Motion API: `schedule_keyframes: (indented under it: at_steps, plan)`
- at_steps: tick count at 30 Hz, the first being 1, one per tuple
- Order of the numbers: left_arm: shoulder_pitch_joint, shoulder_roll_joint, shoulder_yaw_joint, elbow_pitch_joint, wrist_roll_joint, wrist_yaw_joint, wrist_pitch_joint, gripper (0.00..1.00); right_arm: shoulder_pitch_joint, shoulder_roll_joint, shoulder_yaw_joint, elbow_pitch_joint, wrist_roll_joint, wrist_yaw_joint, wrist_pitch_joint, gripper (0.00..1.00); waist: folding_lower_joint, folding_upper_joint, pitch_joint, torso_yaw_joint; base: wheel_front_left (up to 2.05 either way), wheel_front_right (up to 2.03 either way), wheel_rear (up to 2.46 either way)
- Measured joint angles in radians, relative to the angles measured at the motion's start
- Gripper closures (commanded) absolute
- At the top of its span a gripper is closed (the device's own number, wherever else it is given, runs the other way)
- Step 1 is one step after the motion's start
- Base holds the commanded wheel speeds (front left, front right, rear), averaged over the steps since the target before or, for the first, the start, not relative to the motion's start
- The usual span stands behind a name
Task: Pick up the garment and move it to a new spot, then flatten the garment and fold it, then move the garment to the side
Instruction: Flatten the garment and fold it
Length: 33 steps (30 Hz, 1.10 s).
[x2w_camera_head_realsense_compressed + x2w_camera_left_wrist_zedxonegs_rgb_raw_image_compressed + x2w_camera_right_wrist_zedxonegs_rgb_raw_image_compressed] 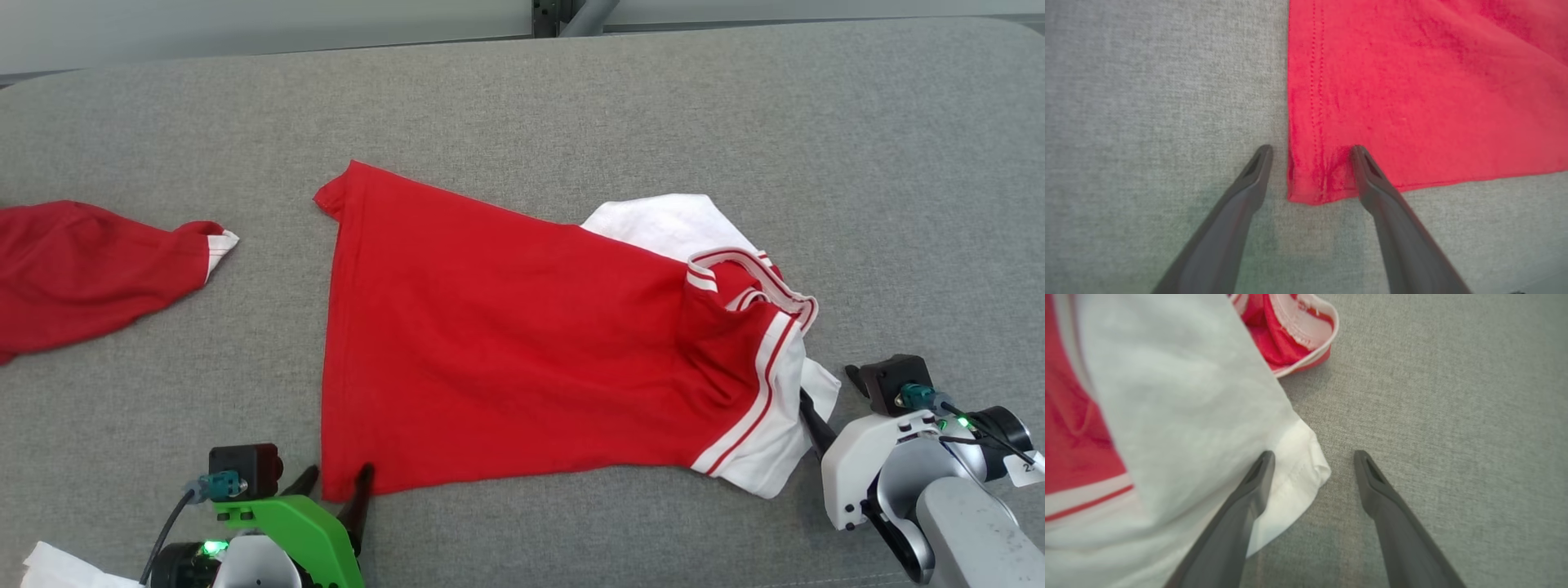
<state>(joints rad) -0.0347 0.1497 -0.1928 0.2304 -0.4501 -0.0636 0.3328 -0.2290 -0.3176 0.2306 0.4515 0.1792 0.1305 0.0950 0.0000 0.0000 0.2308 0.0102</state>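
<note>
Spreading its jaws wide, the left gripper [1310, 151] straddles the near-left hem corner of the red-and-white garment [506, 351], one finger on the cloth and one on the grey table [571, 106]. The right gripper [1314, 455], equally wide and holding nothing, sits at the white sleeve's near-right edge, its left finger perhaps touching the cloth. The garment lies spread mid-table, well apart from a second red garment [82, 278] at the left.
</note>
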Motion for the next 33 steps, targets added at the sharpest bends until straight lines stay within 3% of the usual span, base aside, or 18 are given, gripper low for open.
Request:
schedule_keyframes:
  at_steps: [2,3,4,5,11,16,22,25,33]
  plan:
    - [0.004,0.003,-0.009,-0.005,-0.001,-0.007,0.008,0.0,-0.001,0.0,0.007,0.006,0.005,0.0,-0.004,0.54,0.0,0.0,-0.002,-0.001,0.0,0.0,0.0]
    - [0.005,0.003,-0.01,-0.004,-0.001,-0.007,0.007,0.33,-0.001,0.003,0.01,0.009,0.014,0.0,-0.01,0.76,0.0,0.0,-0.004,-0.002,0.0,0.0,0.0]
    - [0.006,0.005,-0.011,-0.002,0.003,-0.007,-0.002,0.59,-0.001,0.009,0.01,0.011,0.028,0.0,-0.014,1.0,0.0,0.0,-0.006,-0.002,0.0,0.0,0.0]
    - [0.008,0.006,-0.01,0.001,0.003,-0.007,-0.01,1.0,-0.001,0.018,0.011,0.011,0.053,0.0,-0.018,1.0,0.0,0.0,-0.009,-0.003,0.0,0.0,0.0]
    - [0.025,-0.014,0.009,-0.035,-0.09,-0.029,-0.003,1.0,0.026,0.035,-0.021,-0.078,0.236,0.0,-0.026,1.0,0.0,0.0,-0.033,-0.012,0.0,0.0,0.0]
    - [0.049,-0.022,0.061,-0.215,-0.221,-0.042,0.026,1.0,0.079,0.01,-0.111,-0.35,0.502,0.0,-0.025,1.0,0.0,0.0,-0.056,-0.03,0.0,0.0,0.0]
    - [0.056,-0.011,0.121,-0.533,-0.365,-0.041,0.1,1.0,0.164,-0.026,-0.281,-0.67,0.7,0.0,0.028,1.0,0.0,0.0,-0.08,-0.058,0.0,0.0,0.0]
    - [0.037,-0.001,0.147,-0.694,-0.421,-0.019,0.146,1.0,0.17,0.002,-0.368,-0.802,0.763,0.0,0.056,1.0,0.0,0.0,-0.085,-0.074,0.0,0.0,0.0]
    - [-0.172,0.044,0.199,-0.904,-0.483,0.062,0.258,1.0,0.05,0.085,-0.434,-0.987,0.801,0.0,0.166,1.0,0.0,0.0,-0.053,-0.095,0.0,0.0,0.0]
